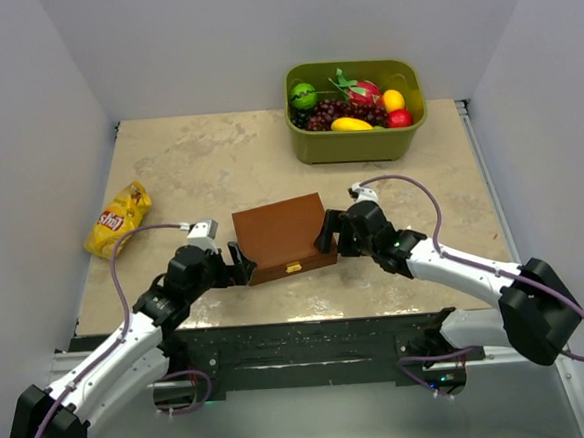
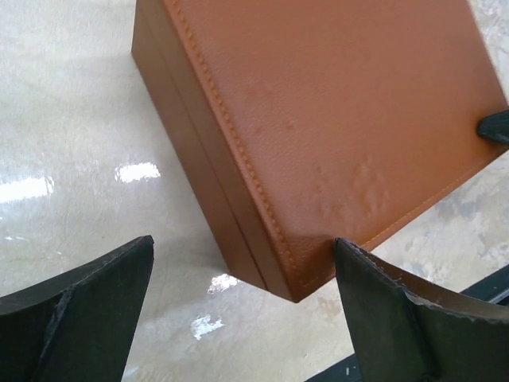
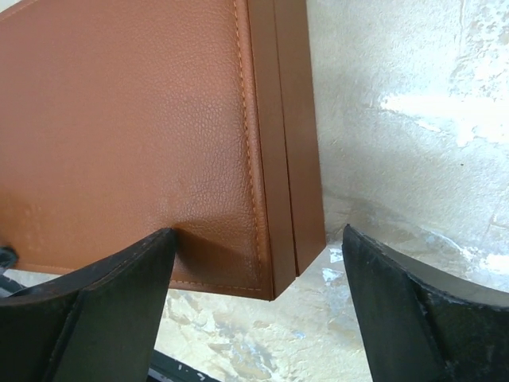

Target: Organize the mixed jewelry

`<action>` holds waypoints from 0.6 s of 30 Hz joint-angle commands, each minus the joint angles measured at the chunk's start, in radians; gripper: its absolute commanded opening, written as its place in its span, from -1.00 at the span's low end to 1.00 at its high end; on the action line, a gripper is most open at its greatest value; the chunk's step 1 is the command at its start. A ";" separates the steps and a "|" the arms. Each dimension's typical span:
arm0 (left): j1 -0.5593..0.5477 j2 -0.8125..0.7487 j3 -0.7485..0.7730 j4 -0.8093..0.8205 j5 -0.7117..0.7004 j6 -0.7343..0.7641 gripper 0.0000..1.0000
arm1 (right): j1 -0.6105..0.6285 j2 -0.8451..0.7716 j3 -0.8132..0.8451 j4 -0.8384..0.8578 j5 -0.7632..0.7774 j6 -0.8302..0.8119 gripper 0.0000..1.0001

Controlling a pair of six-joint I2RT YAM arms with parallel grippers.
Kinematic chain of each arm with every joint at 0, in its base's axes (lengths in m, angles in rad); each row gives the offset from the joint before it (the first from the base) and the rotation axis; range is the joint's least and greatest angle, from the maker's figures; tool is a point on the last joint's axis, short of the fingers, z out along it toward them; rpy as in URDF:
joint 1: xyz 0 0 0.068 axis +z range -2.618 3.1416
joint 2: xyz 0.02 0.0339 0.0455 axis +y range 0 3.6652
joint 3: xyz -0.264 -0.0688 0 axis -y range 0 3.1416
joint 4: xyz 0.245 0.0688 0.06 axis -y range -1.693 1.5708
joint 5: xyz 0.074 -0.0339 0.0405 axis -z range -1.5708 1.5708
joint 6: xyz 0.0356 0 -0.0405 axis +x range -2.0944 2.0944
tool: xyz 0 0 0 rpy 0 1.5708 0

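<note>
Left pincer (image 1: 241,264) spread wide, with the near-left corner of the closed brown leather box (image 1: 281,235) between its fingers. Right pincer (image 1: 325,233) also spread, straddling the box's right edge (one finger over the lid, the other outside the side wall). Jewelry hidden in every view, so I can't tell where it is.

The light is bright and even, from above; the top view is sharp, with short soft shadows beside the brown box (image 1: 281,236). In the wrist views the glossy table (image 2: 71,79) shows white glare patches, and a finger of the right gripper (image 3: 256,231) throws a soft shadow on the box.
</note>
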 commanded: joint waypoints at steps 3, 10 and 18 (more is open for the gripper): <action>-0.005 -0.020 -0.094 0.114 -0.014 -0.055 0.99 | 0.004 -0.002 -0.089 0.022 0.008 0.023 0.64; -0.004 -0.004 -0.155 0.140 -0.008 -0.071 0.98 | 0.006 -0.019 -0.152 0.051 0.013 0.059 0.44; -0.005 -0.027 -0.136 0.106 -0.018 -0.073 0.91 | 0.006 -0.014 -0.135 0.021 0.037 0.049 0.53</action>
